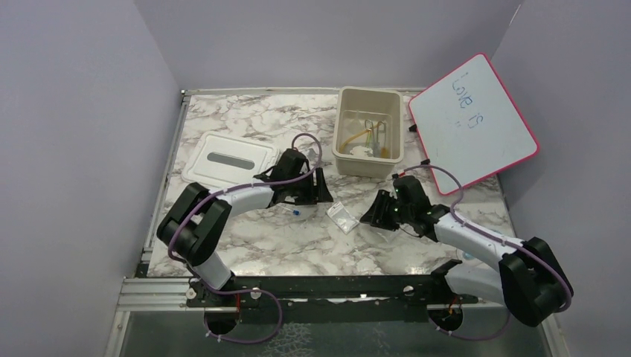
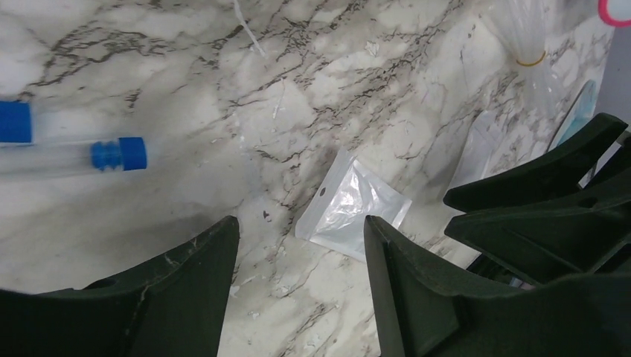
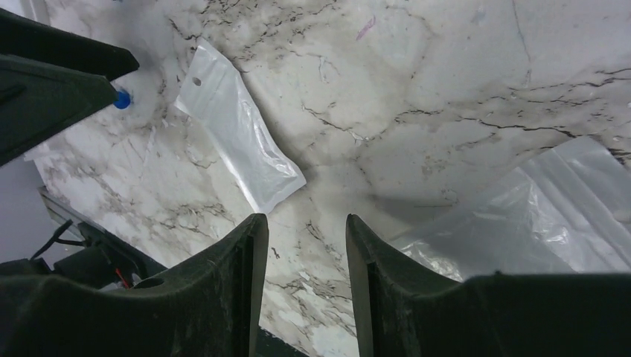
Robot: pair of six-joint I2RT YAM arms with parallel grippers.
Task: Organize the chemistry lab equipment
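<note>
Clear plastic packet (image 1: 342, 218) is lying flat near the middle of the table (image 1: 253, 249), between both arms. Left gripper (image 2: 301, 230) and right gripper (image 3: 301, 223) are hovering beside it, jaws parted and empty, probably lining up a pickup toward the beige tub (image 1: 368, 165) at the far edge.

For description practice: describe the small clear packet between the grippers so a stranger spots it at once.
From the beige tub, move toward the near edge. The small clear packet lies on the table between the left gripper and right gripper. Unlike the blue-capped tube and bigger bag, it has a punched hole.
</note>
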